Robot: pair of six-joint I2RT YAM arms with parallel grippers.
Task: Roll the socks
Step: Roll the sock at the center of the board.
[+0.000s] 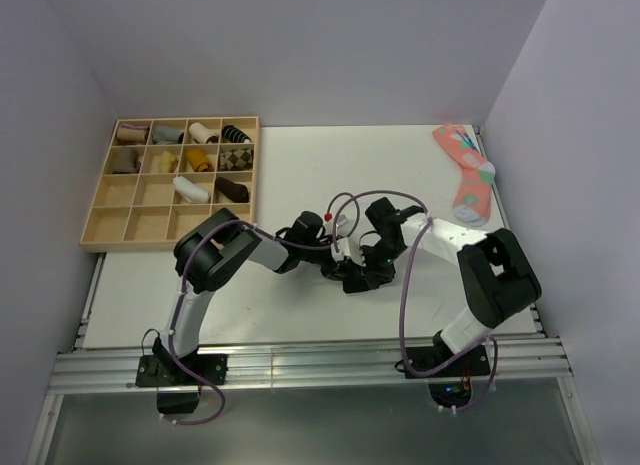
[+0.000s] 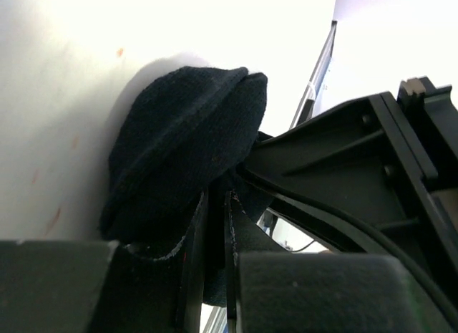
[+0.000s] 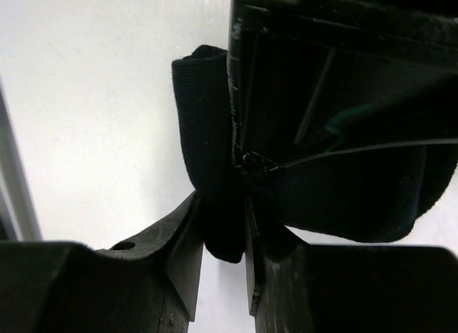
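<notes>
A black sock (image 2: 179,132) is bunched into a rounded fold on the white table, between my two grippers at mid-table. The left gripper (image 2: 215,204) is shut on a thin layer of its fabric, with the bulk of the sock bulging just beyond the fingertips. From the opposite side, the right gripper (image 3: 225,211) is shut on a hanging fold of the same sock (image 3: 204,132). In the top view both grippers (image 1: 335,262) (image 1: 366,270) meet tip to tip and mostly hide the sock.
A wooden compartment tray (image 1: 110,220) with several rolled socks sits at the back left. A coral-pink spotted sock (image 1: 468,175) lies flat at the back right corner. The metal rail (image 1: 300,365) runs along the near table edge.
</notes>
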